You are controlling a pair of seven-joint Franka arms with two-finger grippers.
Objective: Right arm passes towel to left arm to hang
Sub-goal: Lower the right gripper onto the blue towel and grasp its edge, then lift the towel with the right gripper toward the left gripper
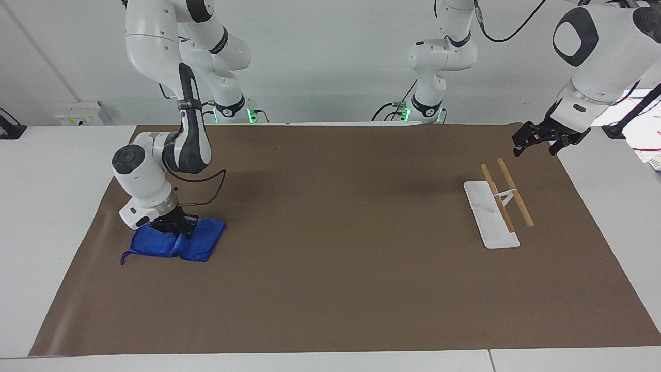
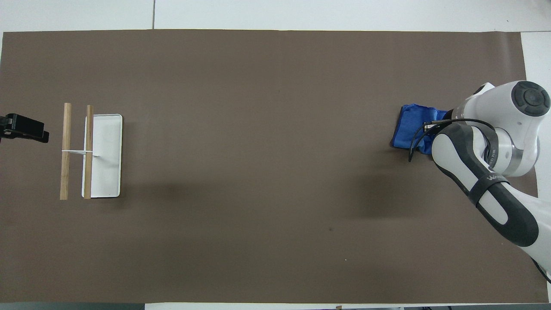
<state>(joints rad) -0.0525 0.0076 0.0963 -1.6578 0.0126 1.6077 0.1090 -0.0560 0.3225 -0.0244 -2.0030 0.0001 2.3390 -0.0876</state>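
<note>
Towel (image 1: 173, 244) pinched in right gripper (image 1: 173, 227), bunched on mat (image 1: 341, 258).
Shallow bite could slip on lift; left gripper (image 1: 536, 139) waits open over rack (image 1: 503, 204).

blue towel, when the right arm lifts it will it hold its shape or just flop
Likely flop: the towel is already bunched into folds at the right gripper, so it looks soft. It will probably drape below the pinch. Its thin corner loop may dangle. It seems light.

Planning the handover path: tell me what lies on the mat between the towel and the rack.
Nothing: between the towel and the rack only bare brown mat shows, in both the facing and overhead views.
</note>
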